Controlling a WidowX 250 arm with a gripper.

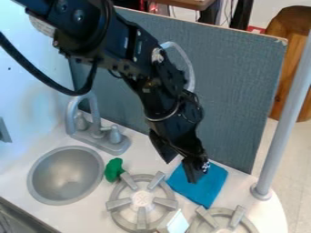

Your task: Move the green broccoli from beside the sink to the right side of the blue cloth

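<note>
OK so using the full round gray burner (141, 197) as my reference point, here's how it all sits. The gripper (180, 172) hangs up and to the right of that burner, pointing down, with its two jaws spread wide and a strip of pale tabletop (85, 211) visible between them. Nothing's in its grasp as far as I can see. Right by it is a blue cloth (202, 191), which lies flat just to the upper right of the burner. One jaw covers a bit of the cloth from this angle, and I honestly can't tell if they touch.

A crumpled-looking green thing (113, 169) is at the burner's upper left edge, right by one of its prongs. The round metal sink (65, 175) is further left of the burner, and the gray faucet (97, 132) stands up and to the left of it. At the burner's lower right there's a small block with a pale top (175, 223), then a second burner (222, 226) past that. Way behind the burner stands a gray-blue panel (234, 77), and well off to its right there's an upright gray pole (285, 109).
</note>
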